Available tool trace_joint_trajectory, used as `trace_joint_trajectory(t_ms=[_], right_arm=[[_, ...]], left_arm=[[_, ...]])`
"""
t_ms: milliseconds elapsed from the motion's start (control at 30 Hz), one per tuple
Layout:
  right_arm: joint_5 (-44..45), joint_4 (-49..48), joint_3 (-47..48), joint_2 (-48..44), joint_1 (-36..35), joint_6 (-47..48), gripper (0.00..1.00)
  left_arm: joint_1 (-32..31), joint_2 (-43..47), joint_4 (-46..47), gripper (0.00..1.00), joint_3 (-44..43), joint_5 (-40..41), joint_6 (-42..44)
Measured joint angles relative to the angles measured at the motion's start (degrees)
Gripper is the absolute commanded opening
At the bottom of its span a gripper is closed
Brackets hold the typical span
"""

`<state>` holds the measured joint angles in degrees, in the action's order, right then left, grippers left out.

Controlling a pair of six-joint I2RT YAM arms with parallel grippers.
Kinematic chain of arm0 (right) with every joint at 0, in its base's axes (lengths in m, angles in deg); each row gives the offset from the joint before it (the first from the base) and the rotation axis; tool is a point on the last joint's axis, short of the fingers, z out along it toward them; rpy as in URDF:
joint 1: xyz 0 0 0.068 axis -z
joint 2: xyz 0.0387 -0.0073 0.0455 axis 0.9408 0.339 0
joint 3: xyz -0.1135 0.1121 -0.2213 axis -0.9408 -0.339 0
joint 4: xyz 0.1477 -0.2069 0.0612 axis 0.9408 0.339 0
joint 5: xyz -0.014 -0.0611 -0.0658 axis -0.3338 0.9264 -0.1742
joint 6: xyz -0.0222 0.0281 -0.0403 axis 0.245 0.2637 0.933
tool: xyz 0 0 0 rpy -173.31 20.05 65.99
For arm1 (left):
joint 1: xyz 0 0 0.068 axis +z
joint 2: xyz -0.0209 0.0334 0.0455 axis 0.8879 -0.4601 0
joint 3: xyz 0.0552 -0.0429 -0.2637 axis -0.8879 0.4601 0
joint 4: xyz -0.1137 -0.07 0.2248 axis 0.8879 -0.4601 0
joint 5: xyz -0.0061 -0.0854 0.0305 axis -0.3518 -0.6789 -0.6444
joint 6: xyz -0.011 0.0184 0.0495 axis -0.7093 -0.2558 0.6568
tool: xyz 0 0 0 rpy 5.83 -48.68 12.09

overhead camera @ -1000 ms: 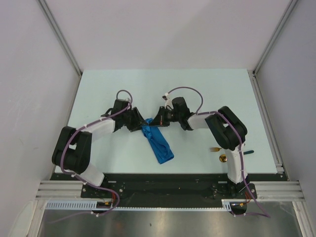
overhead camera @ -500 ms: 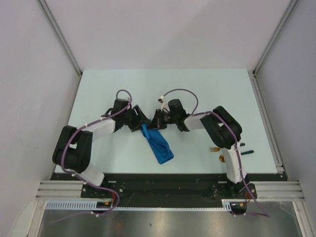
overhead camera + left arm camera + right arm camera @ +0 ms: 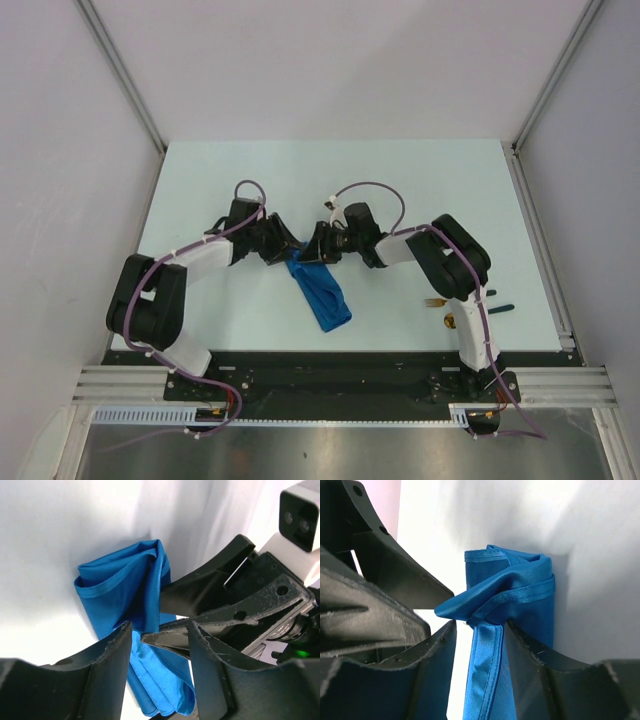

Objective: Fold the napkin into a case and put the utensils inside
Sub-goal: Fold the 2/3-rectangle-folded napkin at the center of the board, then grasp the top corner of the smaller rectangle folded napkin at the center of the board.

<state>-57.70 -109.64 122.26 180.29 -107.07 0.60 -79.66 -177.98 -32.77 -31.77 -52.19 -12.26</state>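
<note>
The bright blue napkin (image 3: 322, 295) lies as a narrow oblong, folded case shape, running from mid-table toward the near edge. Both grippers meet at its far end. My left gripper (image 3: 284, 252) is open, its fingers straddling the bunched cloth (image 3: 120, 585); one finger of the right gripper pokes between them. My right gripper (image 3: 314, 248) is open, its fingers either side of a cloth hem (image 3: 520, 580), with table showing beside the hem. The fork's gold head (image 3: 432, 301) and the spoon's gold head (image 3: 452, 321) lie at the near right, partly hidden by the right arm.
A dark handle end (image 3: 503, 307) sticks out right of the right arm. Aluminium rails (image 3: 540, 215) border the table's right side and white walls enclose it. The two grippers' fingers nearly touch each other.
The right gripper has moved lower over the napkin's far end. The left arm has barely moved. The napkin's far end has shifted slightly nearer.
</note>
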Motion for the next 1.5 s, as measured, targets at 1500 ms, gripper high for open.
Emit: trace_joint_trajectory(t_ms=[1500], right_arm=[[2.3,2.1,1.8,-0.6,-1.2,3.7,0.54]], left_arm=[[-1.2,-5.0,-4.3,0.13,-3.2,8.1,-1.9]])
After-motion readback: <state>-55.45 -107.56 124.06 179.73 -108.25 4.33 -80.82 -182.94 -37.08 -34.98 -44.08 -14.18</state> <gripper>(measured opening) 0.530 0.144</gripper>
